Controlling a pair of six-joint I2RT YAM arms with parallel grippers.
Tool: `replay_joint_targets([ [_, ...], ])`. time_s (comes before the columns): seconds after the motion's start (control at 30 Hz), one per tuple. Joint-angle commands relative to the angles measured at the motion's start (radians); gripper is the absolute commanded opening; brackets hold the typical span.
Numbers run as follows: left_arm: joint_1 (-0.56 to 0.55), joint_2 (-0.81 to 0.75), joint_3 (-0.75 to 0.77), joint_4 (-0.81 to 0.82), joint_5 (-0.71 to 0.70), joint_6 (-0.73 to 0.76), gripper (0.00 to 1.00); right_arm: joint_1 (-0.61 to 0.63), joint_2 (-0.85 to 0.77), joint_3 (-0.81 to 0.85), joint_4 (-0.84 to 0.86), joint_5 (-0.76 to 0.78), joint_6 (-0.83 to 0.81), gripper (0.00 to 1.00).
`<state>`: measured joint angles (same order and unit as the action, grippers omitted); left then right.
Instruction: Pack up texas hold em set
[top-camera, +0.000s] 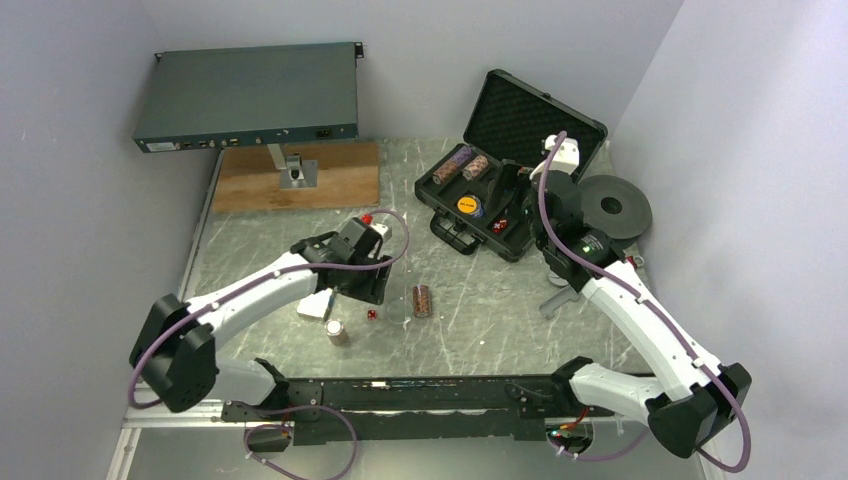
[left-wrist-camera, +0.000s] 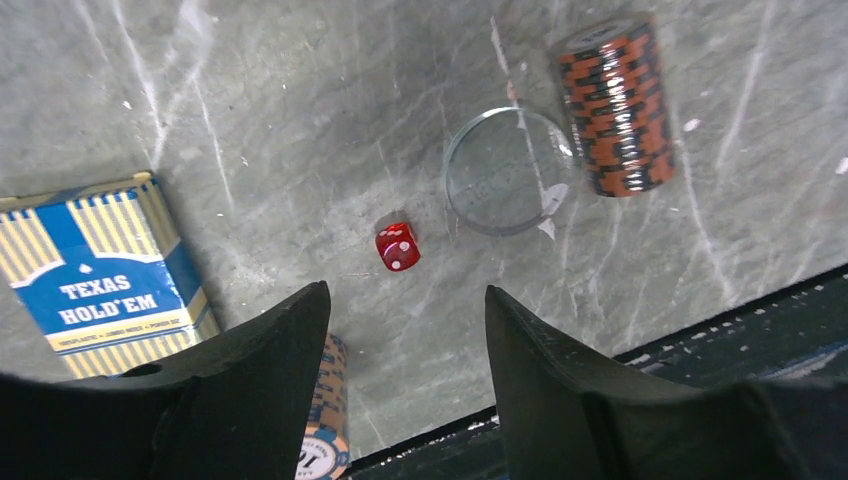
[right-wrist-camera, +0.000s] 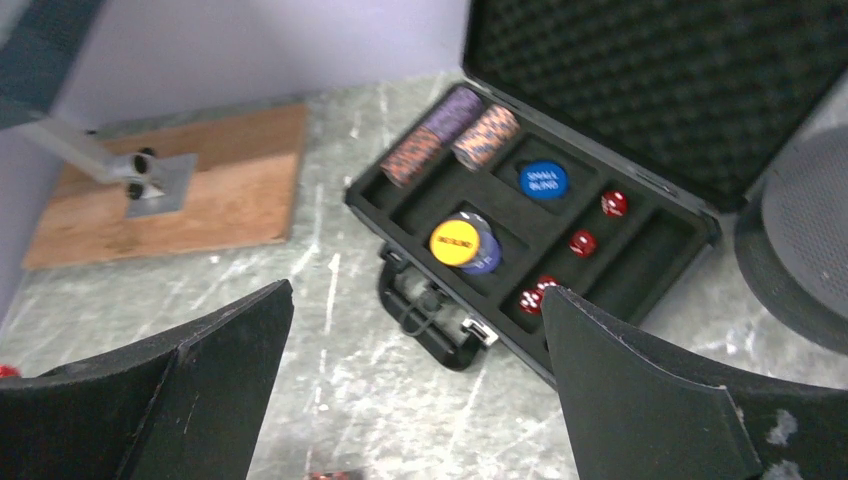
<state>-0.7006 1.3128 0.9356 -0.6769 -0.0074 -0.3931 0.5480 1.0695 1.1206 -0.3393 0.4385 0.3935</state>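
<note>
Left gripper (left-wrist-camera: 405, 300), jaws apart, hangs above the red die (left-wrist-camera: 397, 246) on the worktop (left-wrist-camera: 250, 120), seemingly just short of it; nudge forward, centre, then pinch gently. Right gripper (right-wrist-camera: 415, 290) gapes empty by the case (right-wrist-camera: 650, 90).

A robotics lab test cell: two white-and-black robot arms, the left arm (top-camera: 250, 290) and the right arm (top-camera: 640, 312), are bolted to a black rail (top-camera: 400, 395) at the near edge of a grey marble-patterned table (top-camera: 500, 320). Plain pale lavender walls (top-camera: 80, 150) box the table in on three sides. Purple cables (top-camera: 541, 190) run along the arms. A flat grey rack-mount electronics box (top-camera: 248, 98) sits raised on a metal stand (top-camera: 296, 172) fixed to a wooden board (top-camera: 340, 180)
</note>
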Motion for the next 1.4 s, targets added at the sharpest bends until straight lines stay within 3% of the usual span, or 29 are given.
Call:
replay_joint_targets([
  [0.0, -0.017, 0.076, 0.008, 0.025, -0.030, -0.073, 0.61, -0.048, -0.008, -0.038, 0.001, -0.048, 0.039, 0.98],
  [0.23, -0.020, 0.125, 0.024, -0.041, -0.044, -0.132, 0.57, -0.082, 0.021, -0.070, 0.041, -0.115, 0.033, 0.98],
  [0.43, -0.019, 0.137, -0.022, 0.000, -0.004, -0.169, 0.51, -0.103, 0.045, -0.065, 0.061, -0.158, 0.029, 0.98],
  [0.9, -0.019, 0.207, -0.018, 0.047, 0.021, -0.201, 0.50, -0.122, 0.061, -0.076, 0.078, -0.197, 0.048, 0.98],
  [1.37, -0.020, 0.275, -0.003, 0.030, 0.010, -0.219, 0.39, -0.148, 0.076, -0.045, 0.104, -0.287, 0.113, 0.95],
])
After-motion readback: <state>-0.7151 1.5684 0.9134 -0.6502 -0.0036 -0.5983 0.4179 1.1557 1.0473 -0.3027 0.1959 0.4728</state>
